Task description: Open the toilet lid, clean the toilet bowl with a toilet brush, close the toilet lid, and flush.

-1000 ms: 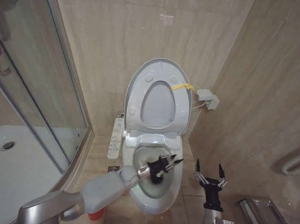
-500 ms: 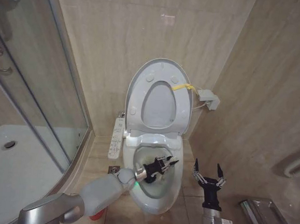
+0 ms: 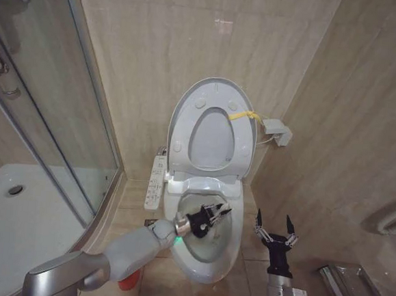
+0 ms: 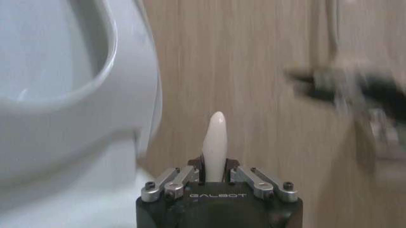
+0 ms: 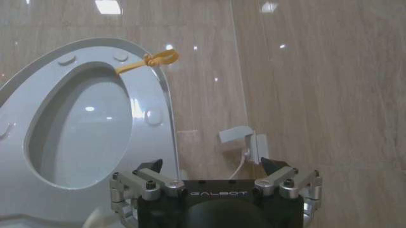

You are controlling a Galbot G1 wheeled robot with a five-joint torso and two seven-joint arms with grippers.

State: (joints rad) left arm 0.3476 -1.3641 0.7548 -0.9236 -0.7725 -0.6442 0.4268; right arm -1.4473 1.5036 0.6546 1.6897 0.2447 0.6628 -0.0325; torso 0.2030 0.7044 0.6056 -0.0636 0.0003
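Toilet lid [image 3: 187, 113] up against wall. Left tool [image 3: 215, 214] over toilet bowl [image 3: 206, 266], clamped on toilet brush [image 4: 214, 145] handle. Right tool [image 3: 276, 229] at bowl's 3 o'clock, fingers apart, idle

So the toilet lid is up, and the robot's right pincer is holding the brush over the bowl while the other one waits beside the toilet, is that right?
Not quite: the left pincer holds the toilet brush over the toilet bowl, as the head view shows; the left wrist view shows the white handle clamped between its fingers. The right pincer waits open beside the toilet. The toilet lid is indeed up.
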